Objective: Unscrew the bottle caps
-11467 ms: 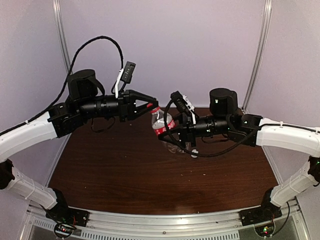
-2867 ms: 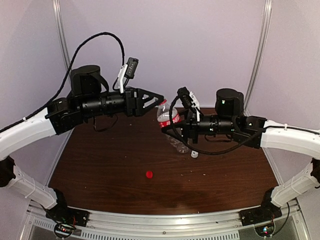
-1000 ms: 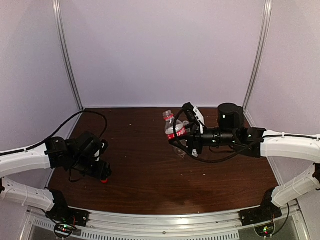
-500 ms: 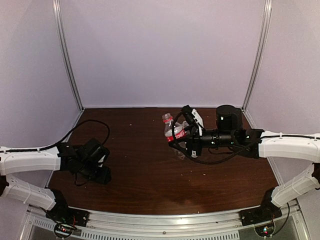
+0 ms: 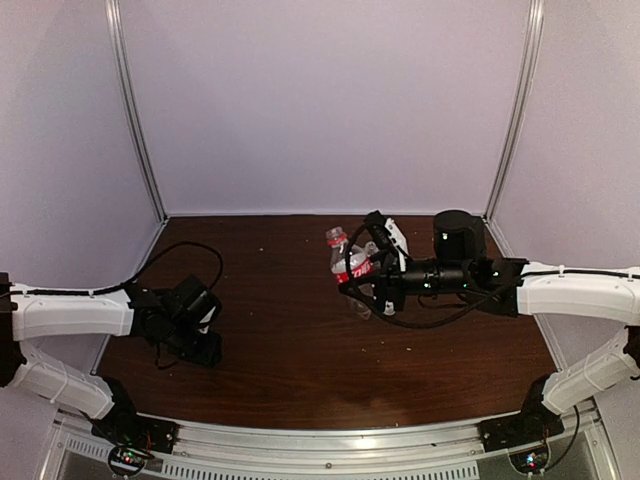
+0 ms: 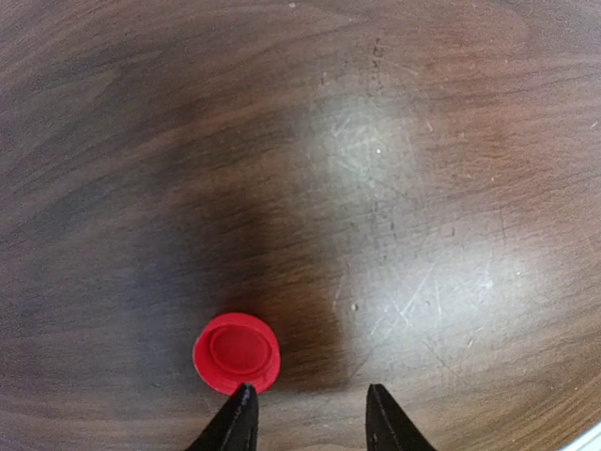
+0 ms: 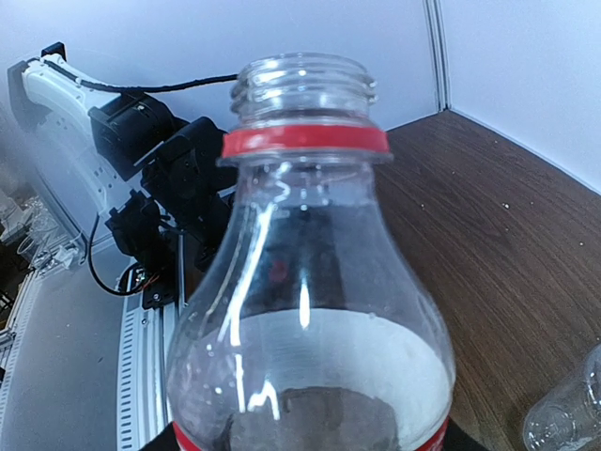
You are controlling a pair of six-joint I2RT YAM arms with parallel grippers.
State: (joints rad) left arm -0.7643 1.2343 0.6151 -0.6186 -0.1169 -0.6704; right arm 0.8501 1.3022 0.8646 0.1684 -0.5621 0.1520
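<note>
My right gripper (image 5: 366, 276) is shut on the shorter bottle with the red label band (image 5: 349, 260) and holds it tilted above the table. In the right wrist view its neck (image 7: 302, 89) is open, with no cap, above a red ring. The red cap (image 6: 237, 353) lies on the table. My left gripper (image 6: 308, 420) is open just above the table, with its left fingertip (image 6: 237, 418) at the cap's near edge. In the top view the left gripper (image 5: 204, 350) hides the cap. The taller unlabelled bottle (image 5: 359, 300) lies on the table under the right gripper, a whitish cap (image 5: 388, 311) at its end.
The brown table (image 5: 300, 370) is walled by pale panels at the back and sides. The lying bottle also shows at the lower right of the right wrist view (image 7: 565, 413). The left arm's cable loops over the table's left part (image 5: 190, 250).
The left arm has come down from the bottle's neck to the table's left front. Over the last second it shifted slightly and now covers the red cap in the top view. The right arm barely moved.
</note>
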